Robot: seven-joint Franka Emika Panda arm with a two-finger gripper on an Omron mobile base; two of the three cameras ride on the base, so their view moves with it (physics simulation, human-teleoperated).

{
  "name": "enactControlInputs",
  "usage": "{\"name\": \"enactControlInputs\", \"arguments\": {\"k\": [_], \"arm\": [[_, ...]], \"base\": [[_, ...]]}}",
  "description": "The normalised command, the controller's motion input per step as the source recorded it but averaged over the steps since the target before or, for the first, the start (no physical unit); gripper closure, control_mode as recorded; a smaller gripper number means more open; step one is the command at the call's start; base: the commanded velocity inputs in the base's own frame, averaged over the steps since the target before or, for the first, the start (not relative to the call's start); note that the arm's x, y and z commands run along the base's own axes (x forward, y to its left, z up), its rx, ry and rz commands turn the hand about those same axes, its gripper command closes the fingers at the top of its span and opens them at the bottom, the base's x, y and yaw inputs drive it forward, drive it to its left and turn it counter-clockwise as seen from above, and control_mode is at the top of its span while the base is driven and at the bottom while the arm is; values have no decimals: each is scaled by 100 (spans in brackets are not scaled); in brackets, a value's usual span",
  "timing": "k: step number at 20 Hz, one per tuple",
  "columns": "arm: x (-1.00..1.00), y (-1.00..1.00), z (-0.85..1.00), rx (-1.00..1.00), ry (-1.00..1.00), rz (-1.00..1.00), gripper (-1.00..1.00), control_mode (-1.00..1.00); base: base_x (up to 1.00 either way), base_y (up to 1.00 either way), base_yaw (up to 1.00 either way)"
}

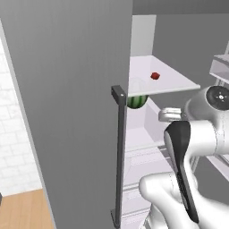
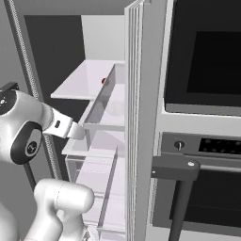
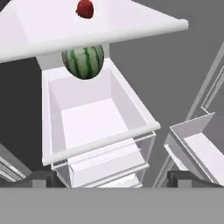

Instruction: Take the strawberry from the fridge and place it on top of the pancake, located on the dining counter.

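Note:
The fridge [image 1: 67, 89] stands open with white shelves inside. A tiny dark-red strawberry [image 1: 155, 76] lies on a white shelf [image 3: 131, 26]; it also shows at the top of the hand view as the strawberry [image 3: 85, 8], and the strawberry [image 2: 104, 81] peeks from behind a door bin. Just under that shelf sits a green striped watermelon [image 3: 83, 61], above a white drawer [image 3: 96, 118]. My gripper [image 3: 112, 180] is open and holds nothing. It hangs in front of the drawer, below the strawberry's shelf. The pancake and the dining counter are out of view.
The open left door carries a long dark bar handle [image 1: 119, 152] close to my arm. Clear door bins [image 2: 110, 108] line the right door. Beyond them stands a wall oven [image 2: 207, 61] behind that door's dark handle [image 2: 174, 169]. Wooden floor [image 1: 22, 210] shows at lower left.

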Motion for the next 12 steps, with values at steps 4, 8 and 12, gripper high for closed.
{"name": "enactControlInputs", "arguments": {"k": [4, 8, 12], "arm": [[31, 4, 99, -4, -12, 11, -100, -100], [45, -1, 82, -3, -3, 10, -100, -100], [81, -24, 5, 0, 4, 0, -100, -100]], "base": [[0, 0, 0], [0, 0, 0], [0, 0, 0]]}}
